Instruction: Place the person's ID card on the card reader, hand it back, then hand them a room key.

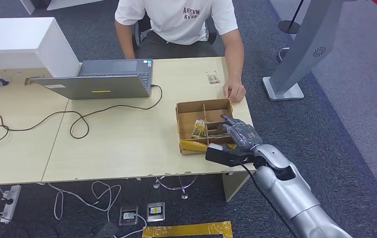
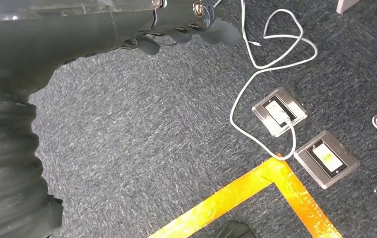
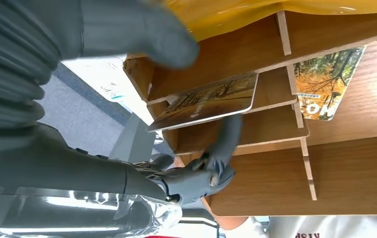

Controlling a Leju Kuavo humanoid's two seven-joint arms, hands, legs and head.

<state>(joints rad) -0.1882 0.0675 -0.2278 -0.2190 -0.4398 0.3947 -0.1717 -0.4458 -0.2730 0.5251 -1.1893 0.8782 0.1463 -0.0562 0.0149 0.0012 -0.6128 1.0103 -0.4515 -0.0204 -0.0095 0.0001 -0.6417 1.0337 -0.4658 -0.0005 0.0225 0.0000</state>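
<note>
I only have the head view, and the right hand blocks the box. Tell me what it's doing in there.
Observer: A finger of the right hand touches the edge of a tilted card above the box dividers. The thumb hovers apart from it.
Operator: Report any other cards.
Observer: A second card lies in the neighbouring compartment.
Operator: Now the left hand.
Observer: The left hand hangs above carpet, near two floor sockets.

The pale wooden surface carries an open grey laptop near its far edge, with a black cable looping across the middle. A small card lies beside the person's hand. A divided cardboard box sits by the right edge.
</note>
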